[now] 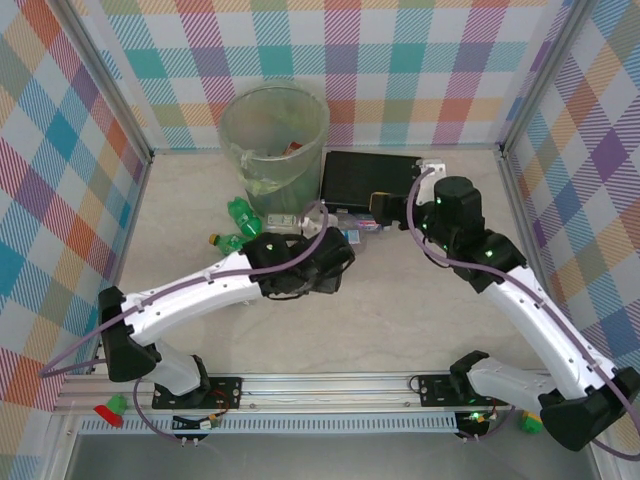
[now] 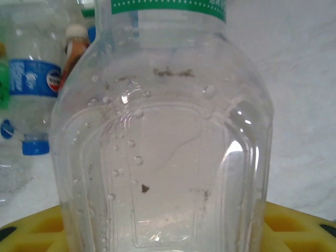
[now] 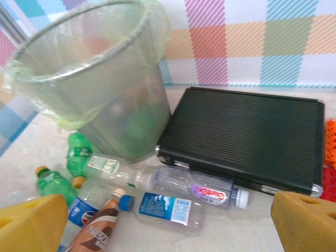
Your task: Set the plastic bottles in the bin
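My left gripper point(image 1: 330, 265) is high over the table middle. In the left wrist view its yellow fingertips point(image 2: 296, 226) press both sides of a clear plastic bottle point(image 2: 163, 147) with a green label band; it is shut on that bottle. My right gripper point(image 3: 168, 223) hangs open near the black case, with nothing between its yellow fingertips point(image 3: 31, 220). Below it lie several plastic bottles: a blue-labelled clear one point(image 3: 165, 210), a red-labelled clear one point(image 3: 202, 186), a green one point(image 3: 79, 152) and a brown one point(image 3: 97, 231). The bin point(image 1: 273, 130) stands at the back left, with items inside.
A flat black case point(image 1: 365, 178) lies right of the bin, against the back wall; the bottles lie along its front edge. Orange and red toy bricks point(image 3: 329, 157) sit at its right end. Checked walls close the table on three sides.
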Controlling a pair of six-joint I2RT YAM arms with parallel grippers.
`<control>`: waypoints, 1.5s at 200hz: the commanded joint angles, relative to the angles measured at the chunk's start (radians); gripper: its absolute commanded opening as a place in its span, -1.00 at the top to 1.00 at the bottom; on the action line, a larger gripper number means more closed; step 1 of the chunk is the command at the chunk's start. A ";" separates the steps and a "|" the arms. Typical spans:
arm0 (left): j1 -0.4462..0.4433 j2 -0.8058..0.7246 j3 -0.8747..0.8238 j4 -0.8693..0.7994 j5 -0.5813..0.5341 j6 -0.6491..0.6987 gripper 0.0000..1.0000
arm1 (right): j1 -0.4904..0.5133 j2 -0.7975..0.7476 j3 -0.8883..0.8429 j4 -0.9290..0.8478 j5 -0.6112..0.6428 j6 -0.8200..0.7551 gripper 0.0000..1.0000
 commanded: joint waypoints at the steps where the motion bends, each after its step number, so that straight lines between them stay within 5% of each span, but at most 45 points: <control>1: 0.047 -0.015 0.090 -0.087 -0.039 0.062 -0.10 | -0.008 -0.041 -0.010 0.037 -0.072 0.019 -0.98; 74: 0.319 0.084 0.433 -0.051 0.086 0.246 -0.07 | -0.008 -0.145 -0.056 0.017 -0.199 0.040 -0.98; 130: 0.469 0.237 0.708 -0.029 0.080 0.326 -0.07 | -0.008 -0.100 0.000 0.008 -0.230 0.019 -0.98; 200: 0.634 0.329 0.754 0.193 0.101 0.369 -0.05 | -0.008 -0.051 0.022 0.019 -0.249 0.030 -0.98; 300: 0.798 0.589 0.962 0.123 0.214 0.318 -0.07 | -0.008 -0.024 0.027 0.028 -0.246 0.041 -0.98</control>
